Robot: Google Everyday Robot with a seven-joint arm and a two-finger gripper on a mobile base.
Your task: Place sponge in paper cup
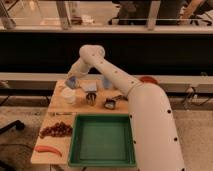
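Note:
The sponge (71, 82) is a small light-blue block at the back left of the wooden table. The gripper (74, 78) is right at it, at the end of the white arm that reaches down from the elbow (92, 52). I cannot tell whether the sponge is held or resting on the table. The paper cup (68, 95) is a short white cup standing upright just in front of the sponge and gripper.
A pale grey flat square (90, 86), a dark metallic cup (91, 98), a dark mug with a handle (110, 104) and a blue object (107, 82) are mid-table. A green tray (102, 140) is in front. Grapes (55, 130) and a red chili (48, 149) lie front left.

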